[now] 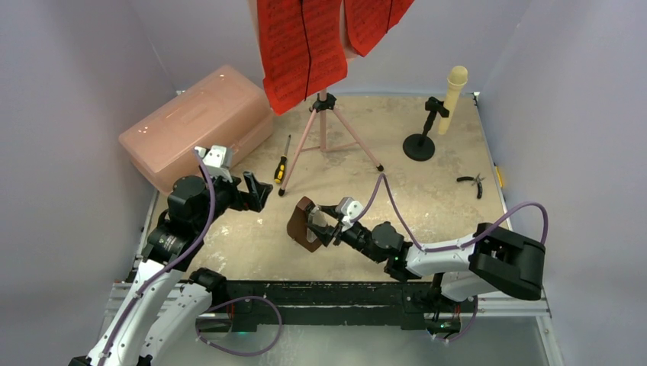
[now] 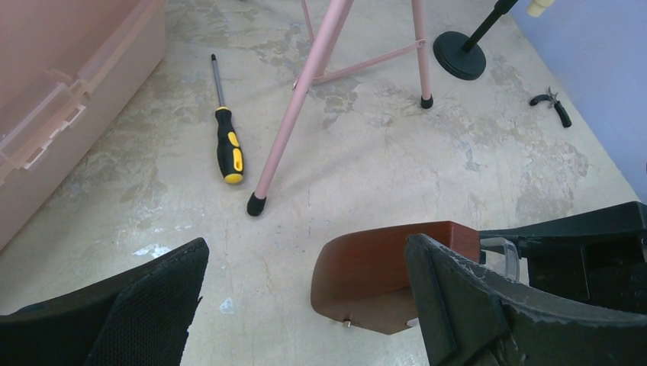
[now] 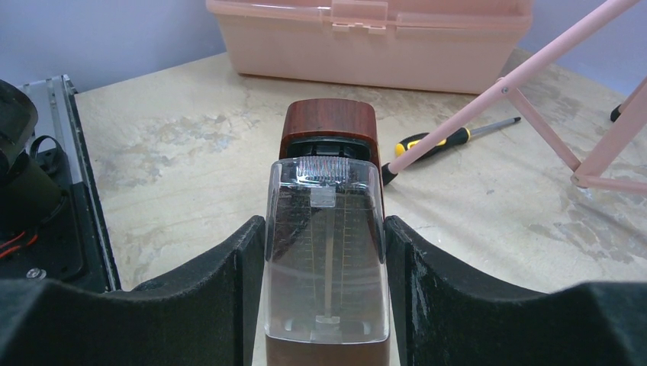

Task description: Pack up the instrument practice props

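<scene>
My right gripper (image 1: 322,223) is shut on the brown pyramid metronome (image 1: 304,226), gripping its clear front cover (image 3: 326,252) between both fingers. The metronome is upright with its base down and appears just off the table. My left gripper (image 1: 256,191) is open and empty, a short way left of the metronome (image 2: 381,271). The pink tripod music stand (image 1: 326,131) stands at the back with the red sheet-music pages (image 1: 301,46) on it. The cream stick microphone (image 1: 453,93) sits in a black stand at the back right.
The large translucent pink box (image 1: 200,122) sits at the back left with its lid shut. A yellow-and-black screwdriver (image 1: 281,168) lies by the tripod's left leg. Black pliers (image 1: 473,183) lie at the right edge. The microphone's round black base (image 1: 419,146) stands beside the tripod's right leg.
</scene>
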Available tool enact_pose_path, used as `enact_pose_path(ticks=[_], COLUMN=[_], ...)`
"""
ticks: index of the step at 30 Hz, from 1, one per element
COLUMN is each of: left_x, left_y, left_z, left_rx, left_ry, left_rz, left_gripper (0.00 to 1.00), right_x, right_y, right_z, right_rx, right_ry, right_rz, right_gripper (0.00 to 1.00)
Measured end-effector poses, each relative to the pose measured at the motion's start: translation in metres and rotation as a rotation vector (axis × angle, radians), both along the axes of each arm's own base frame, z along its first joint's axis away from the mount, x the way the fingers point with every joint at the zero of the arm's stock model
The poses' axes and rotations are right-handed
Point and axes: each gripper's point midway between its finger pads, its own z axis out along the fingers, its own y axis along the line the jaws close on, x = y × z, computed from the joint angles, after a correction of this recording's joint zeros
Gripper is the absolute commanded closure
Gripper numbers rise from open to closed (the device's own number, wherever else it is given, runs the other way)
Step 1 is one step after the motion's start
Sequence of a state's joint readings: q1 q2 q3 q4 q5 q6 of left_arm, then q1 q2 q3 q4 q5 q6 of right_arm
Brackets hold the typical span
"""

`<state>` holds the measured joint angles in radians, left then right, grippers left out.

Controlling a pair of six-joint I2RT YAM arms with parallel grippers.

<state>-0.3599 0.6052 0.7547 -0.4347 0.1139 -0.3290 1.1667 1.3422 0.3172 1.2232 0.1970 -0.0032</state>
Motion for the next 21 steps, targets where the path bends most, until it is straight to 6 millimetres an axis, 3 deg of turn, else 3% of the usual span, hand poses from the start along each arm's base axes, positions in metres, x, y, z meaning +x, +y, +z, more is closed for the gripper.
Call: enact_pose_path(ticks=[21], left_x=[-0.002], left_y=[-0.018], left_z=[-0.007], left_rx=[-0.023], left_ry=[0.033], left_rz=[-0.093], left_gripper=[0.01], right_x=[0.004], right_y=[0.007], right_z=[-0.003], right_rx=[-0.002], right_ry=[0.011], right_rz=[-0.002], right_gripper=[0.63])
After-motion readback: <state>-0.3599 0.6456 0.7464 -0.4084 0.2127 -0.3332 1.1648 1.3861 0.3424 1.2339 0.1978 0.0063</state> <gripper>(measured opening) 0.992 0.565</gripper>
